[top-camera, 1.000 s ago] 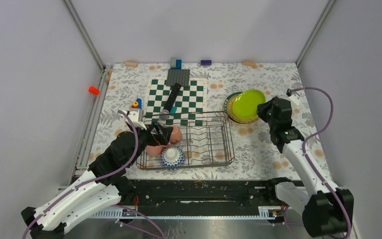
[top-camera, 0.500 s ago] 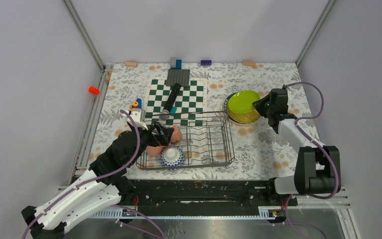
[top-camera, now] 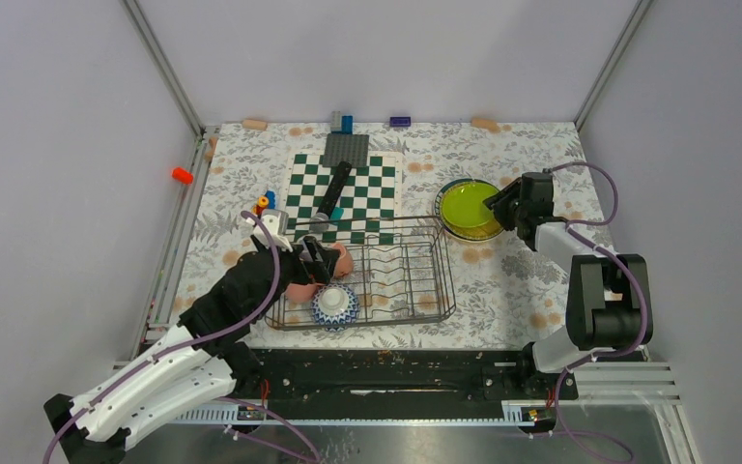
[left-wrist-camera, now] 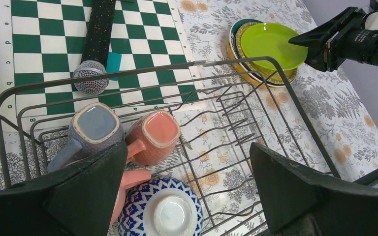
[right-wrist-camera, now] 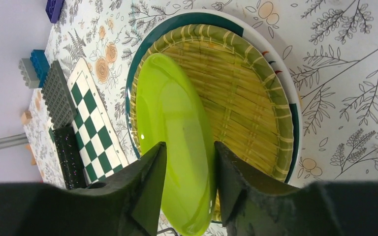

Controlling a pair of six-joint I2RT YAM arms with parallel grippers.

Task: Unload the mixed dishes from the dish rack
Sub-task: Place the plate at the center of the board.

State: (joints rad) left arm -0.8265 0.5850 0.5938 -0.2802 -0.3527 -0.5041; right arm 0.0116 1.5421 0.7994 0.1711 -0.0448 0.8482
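Note:
The dish rack point(top-camera: 444, 280) holds a small grey cup point(left-wrist-camera: 94, 125), a small salmon mug point(left-wrist-camera: 156, 135), a larger pink mug point(left-wrist-camera: 128, 184) and an upturned blue-white patterned bowl point(left-wrist-camera: 160, 211) at its left end. My left gripper point(left-wrist-camera: 187, 191) is open above them, touching nothing. My right gripper point(right-wrist-camera: 189, 167) is opening at the rim of the lime-green plate point(right-wrist-camera: 177, 123). That plate rests tilted on the yellow-orange woven plate point(right-wrist-camera: 241, 98), which sits on the teal-rimmed white plate point(right-wrist-camera: 290, 93). The stack point(top-camera: 469, 206) lies right of the rack.
A green-and-white checkered board point(top-camera: 343, 188) with a black microphone point(top-camera: 331, 190) lies behind the rack. Toy blocks point(top-camera: 267, 201) sit at its left and a grey baseplate point(top-camera: 346, 150) behind it. More blocks line the back edge.
My right arm has folded back and lowered the lime-green plate from a tilt down onto the plate stack. My left gripper has stayed over the rack's left end.

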